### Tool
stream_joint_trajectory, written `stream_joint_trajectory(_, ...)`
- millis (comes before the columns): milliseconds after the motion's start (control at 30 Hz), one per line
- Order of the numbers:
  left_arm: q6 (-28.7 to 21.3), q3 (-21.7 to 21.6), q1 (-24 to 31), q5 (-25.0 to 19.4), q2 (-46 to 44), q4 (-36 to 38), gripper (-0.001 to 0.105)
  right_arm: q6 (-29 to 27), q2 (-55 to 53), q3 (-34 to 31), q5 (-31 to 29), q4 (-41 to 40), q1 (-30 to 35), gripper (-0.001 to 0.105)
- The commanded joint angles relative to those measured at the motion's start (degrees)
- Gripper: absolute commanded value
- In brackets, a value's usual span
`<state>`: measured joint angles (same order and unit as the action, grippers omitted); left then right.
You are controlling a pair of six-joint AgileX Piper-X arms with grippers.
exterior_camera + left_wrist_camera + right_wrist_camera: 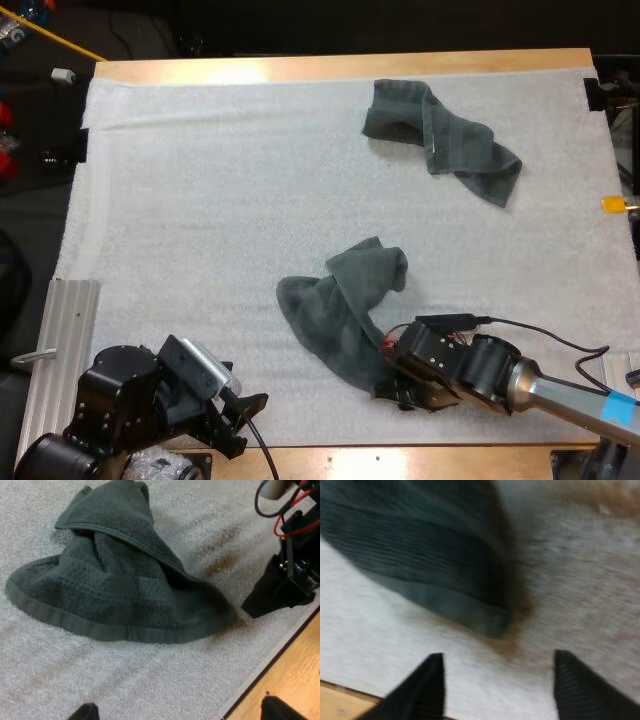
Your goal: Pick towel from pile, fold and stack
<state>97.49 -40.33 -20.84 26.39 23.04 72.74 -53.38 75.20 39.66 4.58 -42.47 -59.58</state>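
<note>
Right gripper (498,656), fingers spread and empty, sits just short of the crumpled towel (420,555).

The wooden surface (330,68) has a white mat (200,220) spread over most of it. Two dark grey-green towels lie on the mat. One crumpled towel (440,140) is near the far right corner. The other towel (340,310) lies bunched up close to the near edge.

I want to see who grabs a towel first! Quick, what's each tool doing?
Left tool: open, holding nothing.
Right tool: open, by the edge of the near towel, holding nothing.
</note>
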Motion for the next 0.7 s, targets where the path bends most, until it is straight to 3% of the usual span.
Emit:
stream_joint_trajectory(0, 0.0, -0.2, -0.3, 0.4, 0.0, -0.7, 0.062, 1.4, -0.4, -0.1, 0.4, 2.0, -0.1, 0.054)
stream_joint_trajectory(267, 0.4, -0.2, -0.3, 0.4, 0.0, -0.5, 0.062, 6.8, 2.1, -4.5, 0.0, 11.0, -0.1, 0.054)
stream_joint_trajectory(533, 0.4, -0.2, -0.3, 0.4, 0.0, -0.4, 0.062, 8.7, 8.9, -4.6, 1.0, 17.6, -0.1, 0.051)
stream_joint_trajectory(667, 0.4, -0.2, -0.3, 0.4, 0.0, 0.3, 0.062, 9.5, 12.0, -4.6, 2.6, 18.1, -0.1, 0.031)
